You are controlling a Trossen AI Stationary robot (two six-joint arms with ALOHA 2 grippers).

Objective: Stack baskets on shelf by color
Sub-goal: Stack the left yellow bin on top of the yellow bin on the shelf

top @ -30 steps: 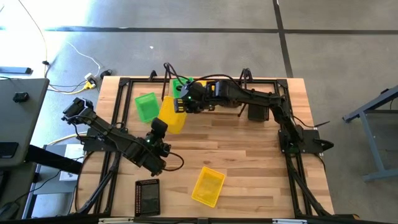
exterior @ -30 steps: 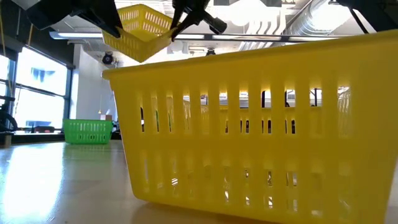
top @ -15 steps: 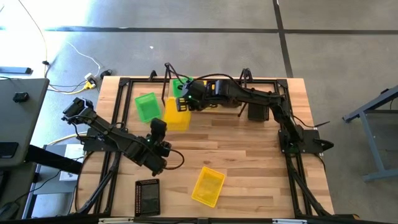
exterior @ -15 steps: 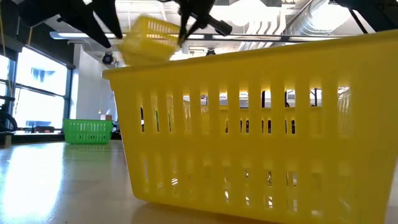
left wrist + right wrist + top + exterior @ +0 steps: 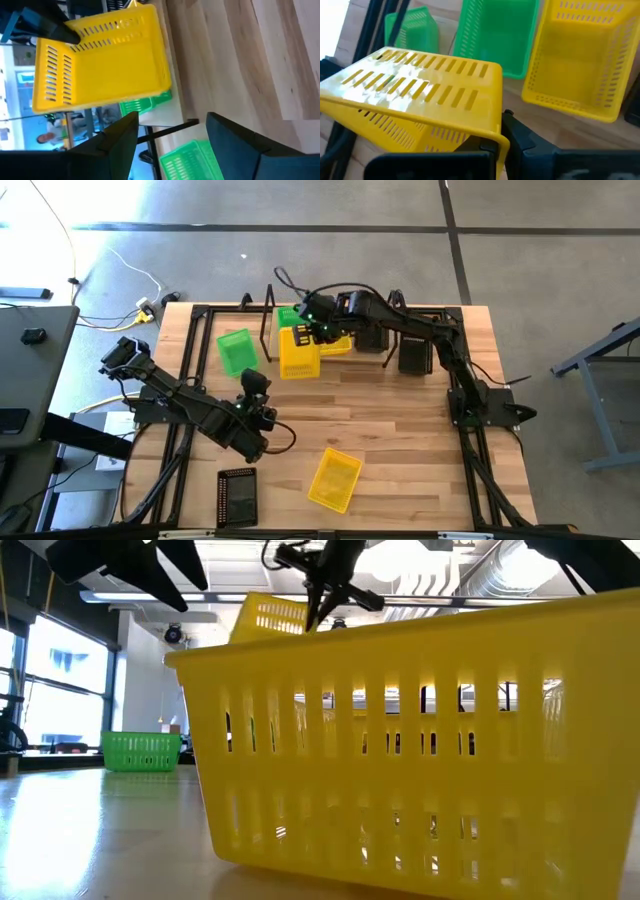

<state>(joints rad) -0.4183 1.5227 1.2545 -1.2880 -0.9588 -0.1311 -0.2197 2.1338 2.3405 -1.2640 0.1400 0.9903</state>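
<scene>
A yellow basket [image 5: 298,355] hangs over the far middle of the table, in front of the shelf [image 5: 372,350], with my right gripper [image 5: 318,330] shut on it. My left gripper [image 5: 172,131] stands open just near-left of it, touching nothing. A green basket [image 5: 495,35] and a second yellow basket [image 5: 580,60] sit on the shelf's plank, and a black basket [image 5: 412,358] sits at its right end. Another green basket [image 5: 236,351] rests on the tabletop to the left. A third yellow basket [image 5: 334,478] and a black one [image 5: 237,496] lie near the front edge. My right gripper pinches the yellow basket's rim [image 5: 492,136] by a corner of its far end wall. The fingers slant down from the far right. The basket hangs below them, tilted, its open side [image 5: 100,70] facing the near left, clear of the table.
The shelf's upright black rod loops [image 5: 268,315] stand beside the held basket. Black frame rails [image 5: 190,360] run along the table's left and right sides. Bare wood [image 5: 380,420] lies across the table's middle. In the low view the near yellow basket [image 5: 420,740] hides most of the scene.
My left gripper has opened and let go of the yellow basket, staying where it was. My right gripper has carried the basket toward the table's right, closer to the shelf, and the basket has swung and turned about under its fingers.
</scene>
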